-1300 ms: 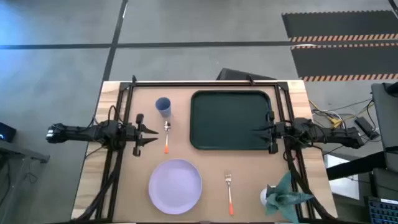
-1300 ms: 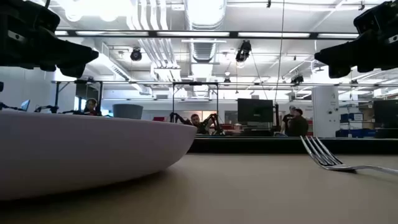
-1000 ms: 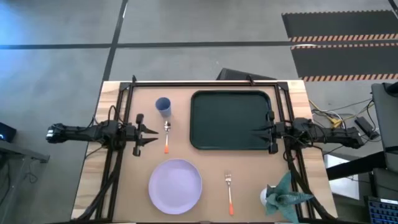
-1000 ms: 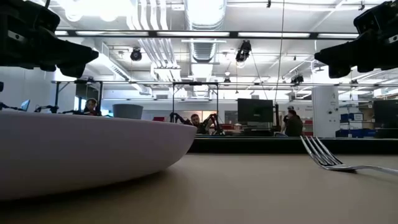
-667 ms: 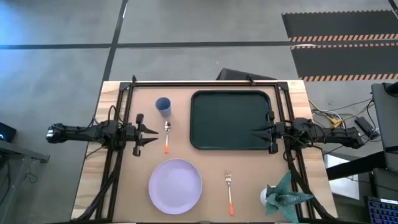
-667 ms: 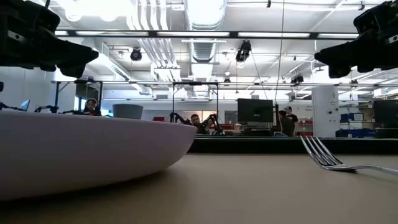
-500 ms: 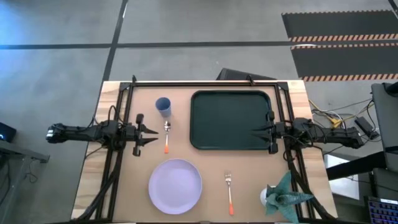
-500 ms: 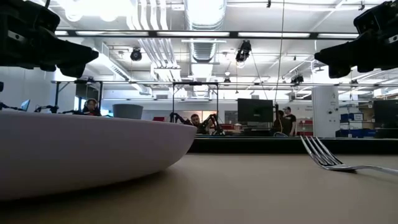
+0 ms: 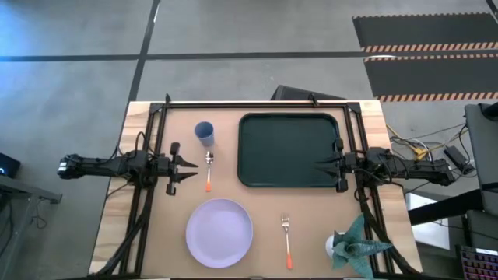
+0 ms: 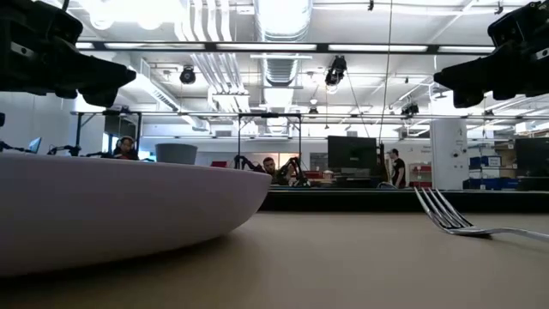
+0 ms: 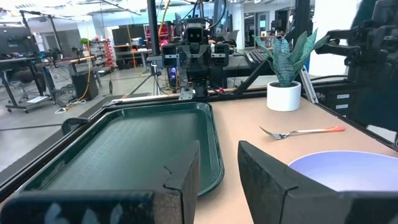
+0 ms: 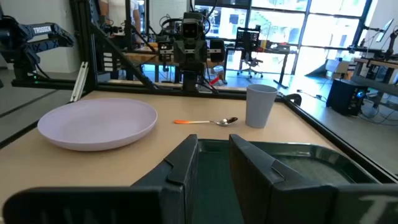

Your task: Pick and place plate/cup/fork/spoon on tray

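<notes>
The dark green tray (image 9: 289, 150) lies at the far middle of the table. The light-blue cup (image 9: 204, 132) stands upright to its left. The spoon (image 9: 208, 171) lies flat beside the cup, toward the near edge. The lavender plate (image 9: 219, 232) rests near the front edge, and the fork (image 9: 287, 243) lies flat to its right. My left gripper (image 9: 193, 168) hovers open and empty just left of the spoon, above the table. My right gripper (image 9: 319, 167) hovers open and empty over the tray's right edge. The plate (image 12: 99, 124), spoon (image 12: 208, 122) and cup (image 12: 260, 106) also show in the right wrist view.
A potted plant (image 9: 354, 243) in a white pot stands at the near right corner, right of the fork. A dark frame (image 9: 257, 102) runs along the far edge and down both sides. Bare tabletop lies between plate and tray. People move in the room beyond the table.
</notes>
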You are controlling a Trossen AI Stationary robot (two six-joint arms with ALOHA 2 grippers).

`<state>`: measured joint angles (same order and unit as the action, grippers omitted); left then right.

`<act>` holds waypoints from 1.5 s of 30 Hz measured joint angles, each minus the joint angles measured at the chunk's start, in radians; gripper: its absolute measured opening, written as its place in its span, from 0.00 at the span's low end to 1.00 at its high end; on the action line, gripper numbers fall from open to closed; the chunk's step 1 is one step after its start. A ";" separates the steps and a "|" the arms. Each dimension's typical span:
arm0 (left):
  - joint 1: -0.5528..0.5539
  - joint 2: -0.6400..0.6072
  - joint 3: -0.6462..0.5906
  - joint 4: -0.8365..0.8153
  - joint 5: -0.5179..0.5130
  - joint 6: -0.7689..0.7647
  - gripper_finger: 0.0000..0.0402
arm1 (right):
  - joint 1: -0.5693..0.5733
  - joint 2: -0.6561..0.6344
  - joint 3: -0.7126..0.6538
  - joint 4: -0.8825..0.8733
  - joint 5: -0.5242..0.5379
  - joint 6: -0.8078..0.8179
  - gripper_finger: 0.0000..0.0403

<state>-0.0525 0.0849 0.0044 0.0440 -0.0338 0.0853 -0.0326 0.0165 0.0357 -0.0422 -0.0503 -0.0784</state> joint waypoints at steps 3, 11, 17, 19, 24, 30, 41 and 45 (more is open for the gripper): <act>0.000 0.000 0.000 0.000 0.000 0.000 0.23 | 0.000 0.000 0.000 0.000 0.000 0.000 0.20; 0.000 0.000 0.000 0.000 0.000 0.000 0.23 | 0.000 0.000 0.000 0.001 0.000 0.003 0.20; 0.000 0.000 0.000 0.000 0.000 0.000 0.23 | 0.000 -0.001 -0.002 0.033 -0.003 0.173 0.20; 0.000 0.000 0.000 0.000 0.000 0.000 0.23 | 0.000 -0.003 -0.002 0.048 -0.006 0.280 0.20; 0.000 0.000 0.000 0.000 0.000 0.000 0.23 | 0.000 0.005 0.017 0.061 -0.010 0.360 0.20; 0.000 0.000 0.000 0.000 0.000 0.000 0.23 | 0.000 0.034 0.157 0.048 -0.115 0.294 0.20; 0.000 0.000 0.000 0.000 0.000 0.000 0.23 | 0.000 0.253 0.415 0.005 0.045 0.312 0.20; 0.000 0.000 0.000 0.000 0.000 0.000 0.23 | -0.001 0.351 0.488 0.008 0.163 0.347 0.20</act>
<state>-0.0525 0.0845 0.0044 0.0437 -0.0338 0.0853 -0.0332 0.3678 0.5235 -0.0338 0.1132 0.2685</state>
